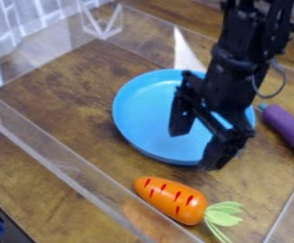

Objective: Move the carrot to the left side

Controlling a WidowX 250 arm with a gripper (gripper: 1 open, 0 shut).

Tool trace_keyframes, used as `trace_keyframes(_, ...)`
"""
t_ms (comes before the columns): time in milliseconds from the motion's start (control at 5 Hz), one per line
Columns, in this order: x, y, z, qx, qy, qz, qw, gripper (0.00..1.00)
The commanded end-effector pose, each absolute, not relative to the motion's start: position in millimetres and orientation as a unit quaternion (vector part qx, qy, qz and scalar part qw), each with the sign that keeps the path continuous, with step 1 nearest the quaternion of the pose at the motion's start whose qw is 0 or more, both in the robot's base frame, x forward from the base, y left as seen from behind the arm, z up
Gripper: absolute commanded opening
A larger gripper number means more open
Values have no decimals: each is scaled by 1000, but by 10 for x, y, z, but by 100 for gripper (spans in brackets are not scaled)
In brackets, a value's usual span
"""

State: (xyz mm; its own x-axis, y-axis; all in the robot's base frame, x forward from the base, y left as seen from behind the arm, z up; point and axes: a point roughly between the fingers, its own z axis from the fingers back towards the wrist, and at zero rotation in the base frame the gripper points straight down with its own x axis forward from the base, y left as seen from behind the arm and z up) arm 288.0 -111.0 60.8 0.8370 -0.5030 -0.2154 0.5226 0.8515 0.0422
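The carrot [173, 198] is a small orange toy with dark stripes and a green leafy top [222, 216]. It lies on the wooden table near the front edge, right of centre. My black gripper [204, 135] hangs above it and a little further back, over the near right rim of the blue plate [147, 114]. Its two fingers stand wide apart and point down, with nothing between them. One fingertip [179, 123] is over the plate, the other near the plate's rim.
A purple toy eggplant [289, 127] lies at the right, beside the arm. Clear plastic walls [36, 142] fence the table on the left and front. A clear angled piece [102, 19] stands at the back.
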Motion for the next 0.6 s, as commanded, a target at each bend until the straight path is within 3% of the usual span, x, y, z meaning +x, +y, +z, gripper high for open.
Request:
trace_keyframes(0, 2879, -1129, 518, 53, 73, -306, 948, 100)
trace_keyframes(200, 2823, -1168, 332, 57, 66, -349, 933, 100)
trace_keyframes(400, 2707, -1218, 284, 60, 64, -402, 911, 100)
